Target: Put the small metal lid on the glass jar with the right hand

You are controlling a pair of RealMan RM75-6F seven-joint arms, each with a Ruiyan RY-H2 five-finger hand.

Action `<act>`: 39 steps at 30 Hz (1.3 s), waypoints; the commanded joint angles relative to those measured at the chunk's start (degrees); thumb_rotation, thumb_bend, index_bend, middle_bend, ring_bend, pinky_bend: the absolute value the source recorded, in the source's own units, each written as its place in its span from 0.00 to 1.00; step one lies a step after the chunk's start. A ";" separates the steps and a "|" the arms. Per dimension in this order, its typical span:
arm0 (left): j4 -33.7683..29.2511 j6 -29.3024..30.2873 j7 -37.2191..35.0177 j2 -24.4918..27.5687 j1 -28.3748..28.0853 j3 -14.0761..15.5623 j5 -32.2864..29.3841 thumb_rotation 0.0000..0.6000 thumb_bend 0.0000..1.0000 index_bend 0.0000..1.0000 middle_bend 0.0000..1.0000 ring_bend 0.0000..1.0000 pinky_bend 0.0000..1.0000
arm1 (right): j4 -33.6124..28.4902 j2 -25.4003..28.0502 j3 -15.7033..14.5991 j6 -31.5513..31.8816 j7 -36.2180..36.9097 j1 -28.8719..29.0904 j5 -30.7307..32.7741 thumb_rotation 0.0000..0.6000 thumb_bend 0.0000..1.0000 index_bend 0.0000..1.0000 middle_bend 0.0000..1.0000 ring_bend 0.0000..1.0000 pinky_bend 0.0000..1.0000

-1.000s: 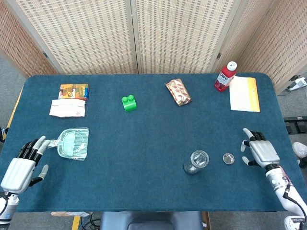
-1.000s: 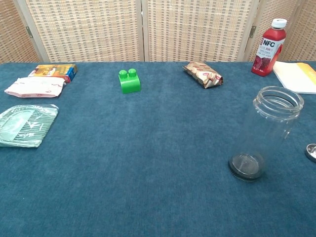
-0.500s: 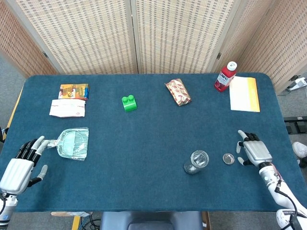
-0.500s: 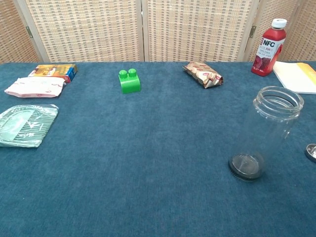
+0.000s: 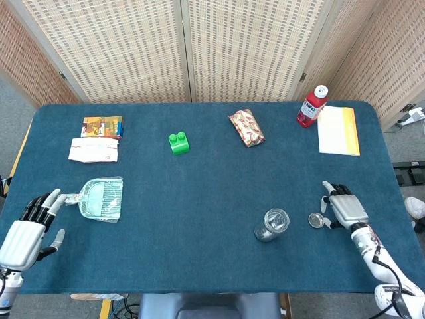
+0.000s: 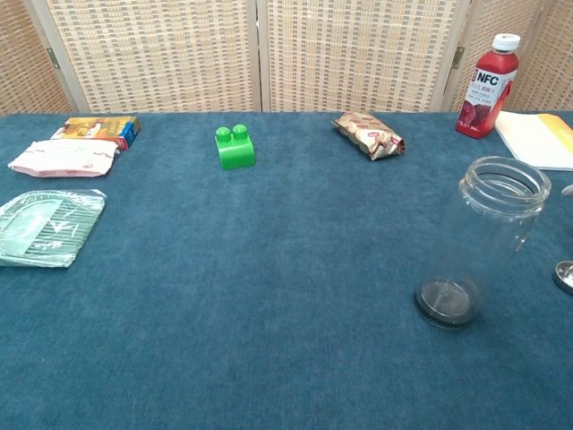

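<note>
Small metal lid (image 5: 316, 220) lying on table (image 5: 199, 199), just at 3 o'clock of glass jar (image 5: 271, 224), not yet grasped. Right robot hand (image 5: 344, 209) hovering beside lid, fingers spread, holding nothing. Remaining: grasping, lifting, capping jar.

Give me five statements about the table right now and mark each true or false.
1. The jar stands upright with no lid on it. True.
2. The lid lies on the table to the right of the jar. True.
3. The right hand holds the lid in the air. False: the hand is beside the lid, which is on the table.
4. The green block sits inside the jar. False: it is far off, toward the back.
5. The left hand grips the red bottle. False: it holds nothing.
</note>
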 commanded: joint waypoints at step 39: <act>1.14 2.68 -2.40 0.31 0.59 -0.06 2.03 1.00 0.42 0.00 0.00 0.00 0.07 | 2.41 -3.42 -1.42 -1.07 -1.60 1.80 0.11 1.00 0.34 0.62 0.01 0.00 0.00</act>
